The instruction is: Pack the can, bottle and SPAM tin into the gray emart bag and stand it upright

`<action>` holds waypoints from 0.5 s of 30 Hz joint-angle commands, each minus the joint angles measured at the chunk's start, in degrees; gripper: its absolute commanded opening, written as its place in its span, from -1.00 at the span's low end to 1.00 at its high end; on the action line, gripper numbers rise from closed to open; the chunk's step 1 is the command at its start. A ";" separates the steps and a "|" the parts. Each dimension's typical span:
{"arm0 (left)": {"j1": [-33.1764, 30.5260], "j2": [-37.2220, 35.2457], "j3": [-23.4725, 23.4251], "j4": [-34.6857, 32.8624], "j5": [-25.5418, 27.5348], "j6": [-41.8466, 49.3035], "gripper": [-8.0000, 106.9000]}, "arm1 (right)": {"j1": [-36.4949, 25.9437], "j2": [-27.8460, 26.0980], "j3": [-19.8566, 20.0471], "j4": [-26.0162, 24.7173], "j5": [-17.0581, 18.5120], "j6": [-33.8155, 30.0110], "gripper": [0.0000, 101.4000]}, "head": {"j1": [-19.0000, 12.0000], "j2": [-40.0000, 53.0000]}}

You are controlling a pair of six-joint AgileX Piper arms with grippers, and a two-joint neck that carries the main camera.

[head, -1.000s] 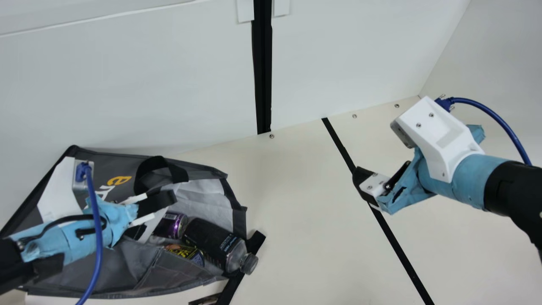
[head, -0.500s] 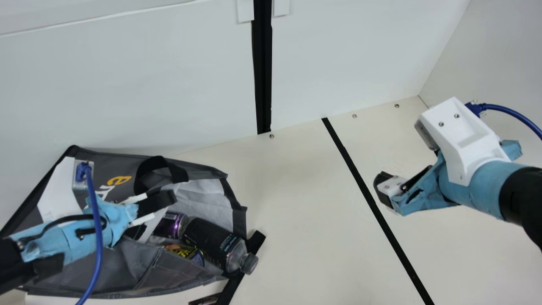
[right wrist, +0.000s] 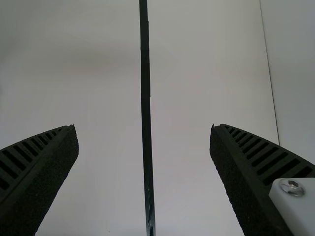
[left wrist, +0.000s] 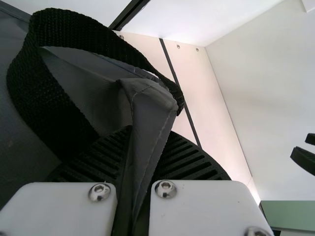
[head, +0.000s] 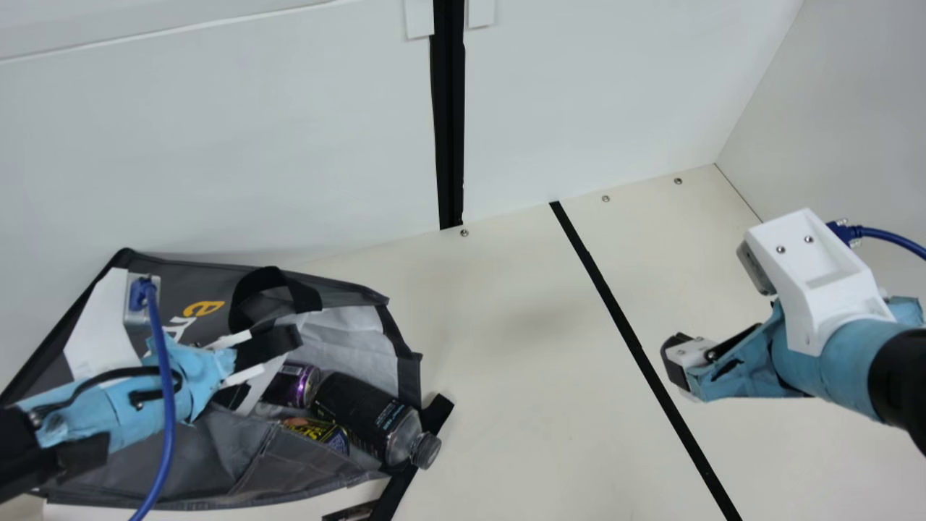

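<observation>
The gray emart bag (head: pixel 239 470) lies on its side, its mouth facing right in the main view. In it are the purple-and-black can (head: pixel 296 385), the dark bottle (head: pixel 365 416), its cap over the mouth's edge, and the SPAM tin (head: pixel 318 432), partly covered by fabric. My left gripper (head: pixel 269 367) is at the bag's rim; in the left wrist view the left gripper (left wrist: pixel 132 162) is shut on a fold of the bag (left wrist: pixel 150 115). My right gripper (head: pixel 676 362) is over the table, right of the bag; in the right wrist view the right gripper (right wrist: pixel 143 127) stands open, nothing between its fingers.
White panels (head: pixel 239 145) rise behind the table (head: pixel 528 376), close to the bag's back side. A black strip (head: pixel 615 311) runs across the table near my right gripper. One black strap (head: pixel 438 414) sticks out past the bottle.
My right arm has moved to the right and then toward the table's front, away from the bag. The left arm, the bag and its contents have kept still.
</observation>
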 commanded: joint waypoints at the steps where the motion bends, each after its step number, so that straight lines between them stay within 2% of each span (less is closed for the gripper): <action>1: 0.00 0.00 0.00 0.00 0.00 0.00 -1.00 | -0.88 -0.42 1.10 0.07 -0.05 -0.09 0.87 | -1.21 -0.14; 15: 0.00 0.00 0.00 0.00 0.00 0.00 -1.00 | -7.13 -2.14 5.58 1.86 -0.05 -1.65 0.87 | -1.21 -0.14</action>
